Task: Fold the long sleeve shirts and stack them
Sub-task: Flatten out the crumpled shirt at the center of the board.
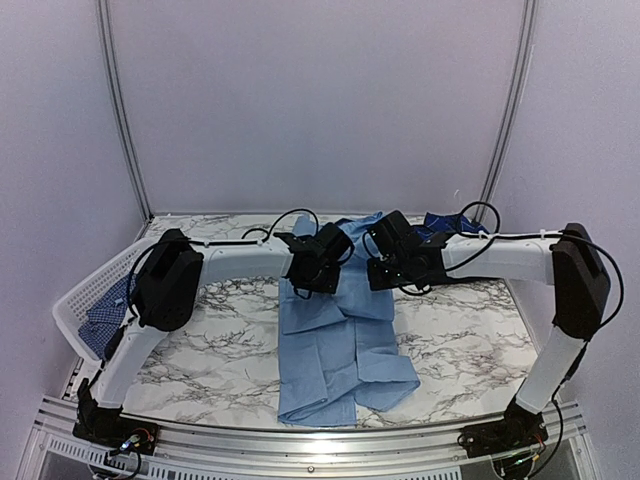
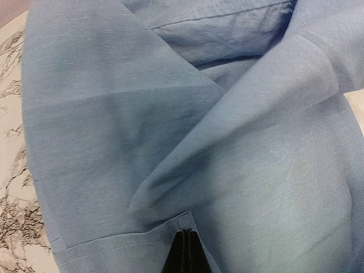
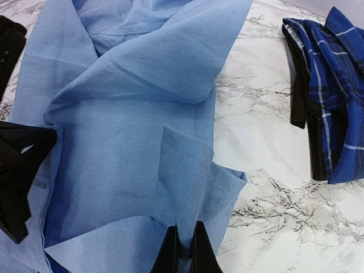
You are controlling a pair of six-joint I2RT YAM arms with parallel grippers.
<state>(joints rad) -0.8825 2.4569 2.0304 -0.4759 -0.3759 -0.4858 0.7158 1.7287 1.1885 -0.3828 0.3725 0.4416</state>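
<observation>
A marbled tabletop (image 1: 200, 350) fills the floor of a pale-walled booth. The blue shirt (image 1: 340, 340) lies along its middle, running from the far side between the two arms down to the near edge, loosely rumpled, with folds crossing near the collar end.

The left claw (image 2: 185, 234) is at the shirt's far left part. Its fingers are pressed tight together with a stitched hem right at their tips. The wrist view is too close to be sure, but the hem seems pinched between them. The right claw (image 3: 185, 228) is at the far right part of the same shirt, its fingers drawn narrow on a fold of cloth that rises between them.

The plaid shirt (image 3: 335, 96) lies bunched on the tabletop at the far right, apart from the blue shirt, with bare marble between them. The check shirt (image 1: 105, 315) sits in a white basket (image 1: 75, 295) at the left edge of the tabletop, behind the left arm's upper link, well apart from the other two.
</observation>
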